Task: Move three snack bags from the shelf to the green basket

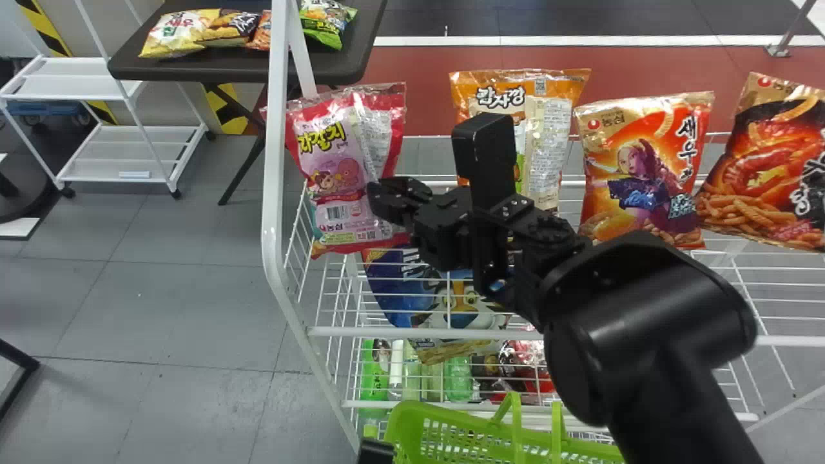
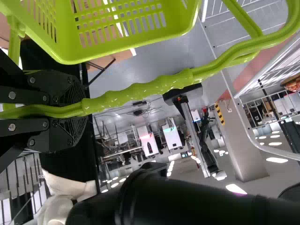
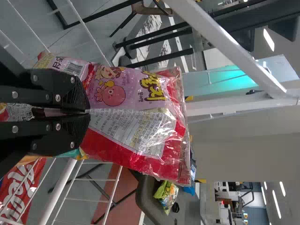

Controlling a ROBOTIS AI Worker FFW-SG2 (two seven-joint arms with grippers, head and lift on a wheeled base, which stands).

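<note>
My right claw (image 3: 89,111) is pinched on a fold of the pink snack bag (image 1: 338,193), just right of the white post (image 1: 274,135). My left claw (image 2: 85,108) grips the green basket (image 2: 136,91) by its ridged handle, low and right of that post. I'd best lift straight, clear of the post, before lowering, squeezing lightly: the film looks glossy, crinkly, slick, with a flat sealed top.

Pink snack bag (image 1: 341,187) slightly tilted beside orange bags (image 1: 602,138) at shelf (image 1: 425,332); green basket (image 1: 405,422) below

Glossy crinkled plastic snack bag (image 1: 341,174); smooth shiny green plastic basket (image 1: 470,435)
</note>
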